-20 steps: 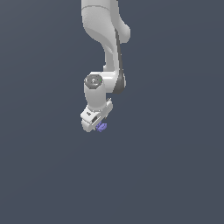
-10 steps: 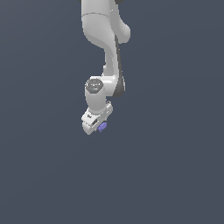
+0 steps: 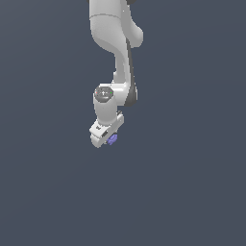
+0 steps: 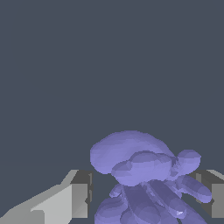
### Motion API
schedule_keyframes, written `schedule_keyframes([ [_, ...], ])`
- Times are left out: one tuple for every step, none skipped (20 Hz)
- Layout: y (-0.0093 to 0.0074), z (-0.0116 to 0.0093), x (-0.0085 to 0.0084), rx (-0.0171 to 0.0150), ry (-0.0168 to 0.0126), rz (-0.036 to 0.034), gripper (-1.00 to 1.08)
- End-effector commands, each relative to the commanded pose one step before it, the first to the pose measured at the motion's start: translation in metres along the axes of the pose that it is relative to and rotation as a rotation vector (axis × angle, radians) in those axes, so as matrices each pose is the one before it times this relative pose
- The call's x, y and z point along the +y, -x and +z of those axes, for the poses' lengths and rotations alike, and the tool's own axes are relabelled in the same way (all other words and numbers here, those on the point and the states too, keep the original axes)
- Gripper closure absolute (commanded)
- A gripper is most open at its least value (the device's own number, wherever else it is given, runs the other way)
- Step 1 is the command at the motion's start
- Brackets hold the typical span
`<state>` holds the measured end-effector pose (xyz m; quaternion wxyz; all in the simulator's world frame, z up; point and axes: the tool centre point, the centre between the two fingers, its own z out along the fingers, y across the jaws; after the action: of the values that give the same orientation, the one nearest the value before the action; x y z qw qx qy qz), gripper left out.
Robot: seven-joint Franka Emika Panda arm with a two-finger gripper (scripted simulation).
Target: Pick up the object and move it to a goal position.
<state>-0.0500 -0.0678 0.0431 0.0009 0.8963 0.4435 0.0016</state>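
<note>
The object, a small periwinkle-purple knobbly cluster, hangs at the tip of the white arm in the exterior view, above the dark floor. My gripper is shut on it. In the wrist view the object fills most of the space between the two fingers, with a visible gap between it and the left pad. Its lower part is cut off by the frame edge.
A plain dark grey-blue floor fills both views. The white arm comes down from the top of the exterior view. No goal marker shows.
The wrist has tilted and sunk slightly. The object stays in the grip at nearly the same spot in the exterior view.
</note>
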Motion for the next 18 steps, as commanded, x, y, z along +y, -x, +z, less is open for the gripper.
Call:
schedule_keyframes([
  [-0.0013, -0.00136, 0.00063, 0.00164, 0.00467, 0.00232, 1.08],
  [-0.00129, -0.00115, 0.00043, 0.0015, 0.00407, 0.00203, 1.08],
  [-0.00165, -0.00147, 0.00055, 0.00191, 0.0052, 0.00259, 1.08],
  [-0.00199, -0.00179, 0.00067, 0.00232, 0.00632, 0.00315, 1.08],
  [-0.00233, -0.00208, 0.00079, 0.00271, 0.00738, 0.00368, 1.08],
  [-0.00266, -0.00238, 0.00089, 0.00309, 0.00842, 0.0042, 1.08],
  [-0.00297, -0.00267, 0.001, 0.00345, 0.00943, 0.0047, 1.08],
  [-0.00327, -0.00294, 0.0011, 0.0038, 0.01039, 0.00518, 1.08],
  [-0.00356, -0.00319, 0.0012, 0.00412, 0.01129, 0.00562, 1.08],
  [-0.00383, -0.00344, 0.00129, 0.00443, 0.01216, 0.00605, 1.08],
  [-0.00408, -0.00367, 0.00138, 0.00472, 0.01297, 0.00645, 1.08],
  [-0.00432, -0.00389, 0.00146, 0.00499, 0.01374, 0.00683, 1.08],
  [-0.00453, -0.00409, 0.00154, 0.00523, 0.01444, 0.00717, 1.08],
  [-0.00473, -0.00427, 0.00161, 0.00544, 0.01509, 0.00749, 1.08],
  [-0.00491, -0.00444, 0.00167, 0.00563, 0.01569, 0.00778, 1.08],
  [-0.00508, -0.00459, 0.00173, 0.00581, 0.01624, 0.00805, 1.08],
  [-0.00522, -0.00473, 0.00178, 0.00596, 0.01674, 0.00829, 1.08],
  [-0.00535, -0.00484, 0.00183, 0.00607, 0.01716, 0.00849, 1.08],
])
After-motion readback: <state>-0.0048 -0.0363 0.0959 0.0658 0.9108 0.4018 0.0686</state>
